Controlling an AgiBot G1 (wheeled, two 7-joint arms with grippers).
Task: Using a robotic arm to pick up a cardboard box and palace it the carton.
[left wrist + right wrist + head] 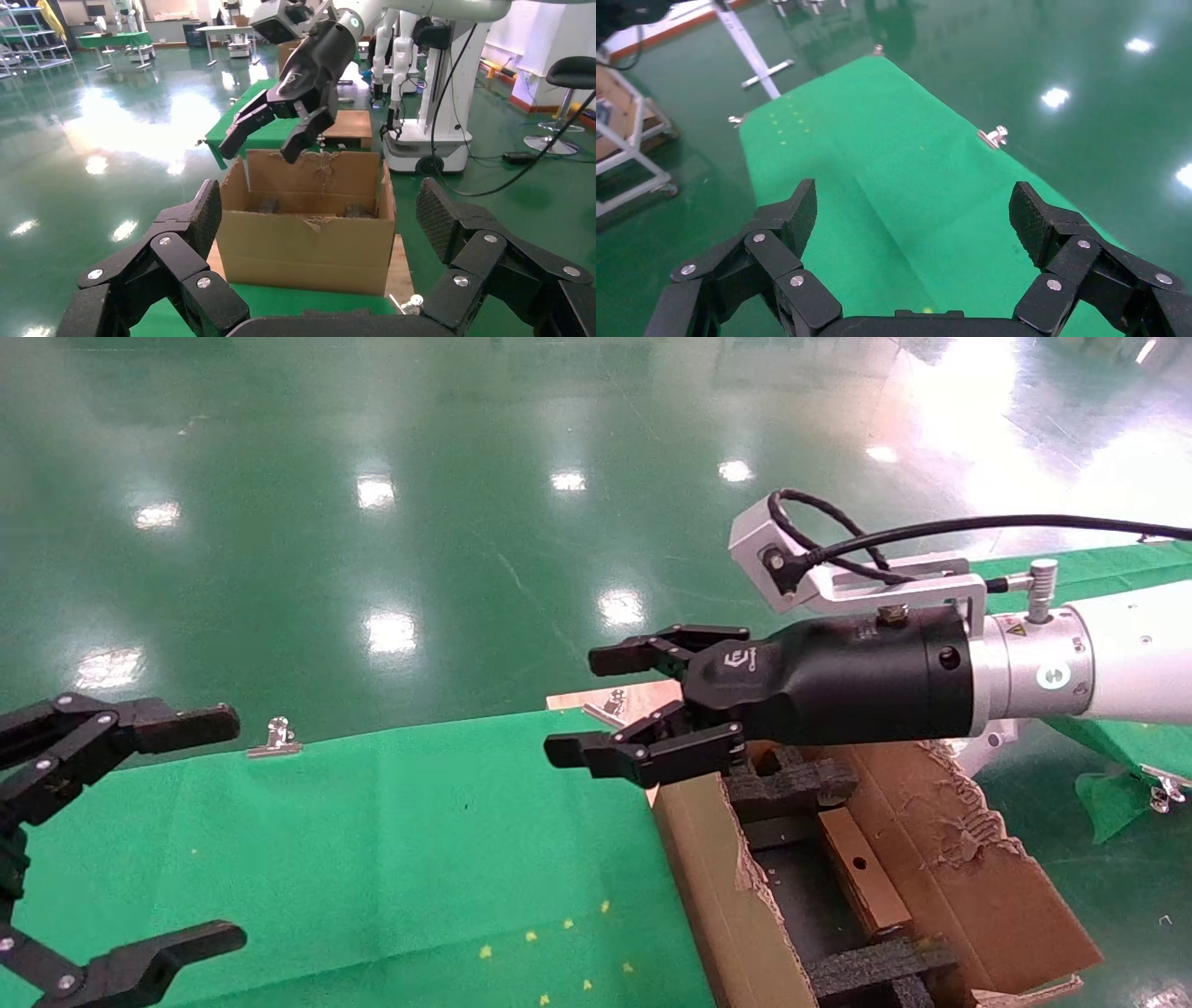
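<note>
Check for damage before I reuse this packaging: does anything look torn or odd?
Yes. The carton has ragged, torn flap edges, seen in the head and left wrist views. The cardboard box inside looks intact.

brown carton, green cloth, black foam

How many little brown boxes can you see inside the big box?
1. The small cardboard box lies inside the carton, between the black foam dividers, its round hole facing up. More could be hidden behind the carton's flaps or under the right gripper.
</note>
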